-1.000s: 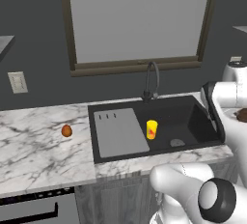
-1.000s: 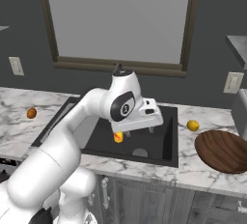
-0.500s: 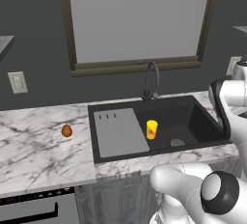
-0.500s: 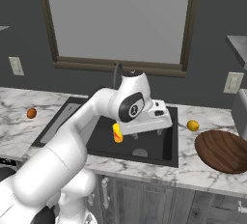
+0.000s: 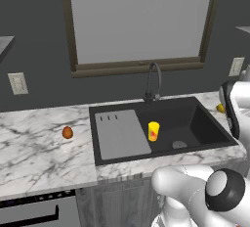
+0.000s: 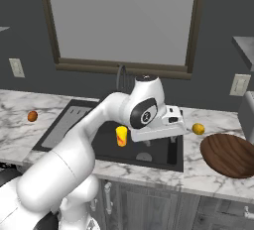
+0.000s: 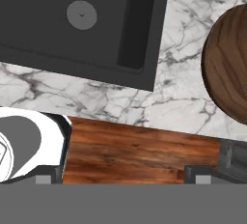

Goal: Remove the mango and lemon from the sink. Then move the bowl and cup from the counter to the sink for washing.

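Claw (image 6: 174,123) stands open and holds nothing; in the right base view it hangs over the right edge of the sink (image 6: 171,157), and I judge it is turned toward the bowl because the bowl is the last thing waiting to be carried. Nearest to the robot, the front strip of the counter (image 7: 96,97) runs between the basin and the cabinet edge. On this counter, right of the sink, the bowl (image 6: 232,154) lies flat and apart from the claw, so the arm must travel more to the right before any grip. Just behind the bowl sits the lemon (image 6: 198,129), on the marble and out of the basin, which fits the 1st half of the task. Inside the sink the cup (image 5: 153,131) stands upright beside the grey drainboard, left of the drain (image 7: 81,15), so it seems already placed for washing. Far on the left counter, well apart from the sink, rests the mango (image 5: 67,132), also out of the basin. Behind the basin rises the faucet (image 5: 153,81).
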Controlling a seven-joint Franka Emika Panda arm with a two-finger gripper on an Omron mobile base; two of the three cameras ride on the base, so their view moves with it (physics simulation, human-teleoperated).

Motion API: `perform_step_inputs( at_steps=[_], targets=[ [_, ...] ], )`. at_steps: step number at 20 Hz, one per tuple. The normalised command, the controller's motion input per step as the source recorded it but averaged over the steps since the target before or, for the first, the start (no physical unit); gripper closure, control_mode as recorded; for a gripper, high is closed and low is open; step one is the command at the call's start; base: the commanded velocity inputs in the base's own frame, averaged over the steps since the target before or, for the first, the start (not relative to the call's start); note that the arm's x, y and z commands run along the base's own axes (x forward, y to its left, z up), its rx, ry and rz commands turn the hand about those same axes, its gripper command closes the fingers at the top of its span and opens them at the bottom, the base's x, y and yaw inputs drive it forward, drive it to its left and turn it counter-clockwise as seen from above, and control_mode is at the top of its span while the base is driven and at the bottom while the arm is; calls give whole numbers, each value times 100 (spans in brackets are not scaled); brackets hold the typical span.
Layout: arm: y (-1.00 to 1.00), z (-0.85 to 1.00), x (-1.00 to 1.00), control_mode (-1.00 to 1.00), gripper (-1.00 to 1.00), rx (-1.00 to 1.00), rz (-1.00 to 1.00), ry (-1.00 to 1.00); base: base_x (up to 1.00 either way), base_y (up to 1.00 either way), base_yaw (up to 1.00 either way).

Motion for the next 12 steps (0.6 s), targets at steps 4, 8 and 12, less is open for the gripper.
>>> perform_step_inputs(
  at_steps=[4, 8, 12],
  targets=[
    [-18, 0, -6, -100, -100, 0, -11, 0, 0, 0, 0],
    [-11, 0, 0, -100, -100, 0, -14, 0, 0, 0, 0],
    [-13, 0, 0, -100, -100, 0, -12, 0, 0, 0, 0]
  ],
)
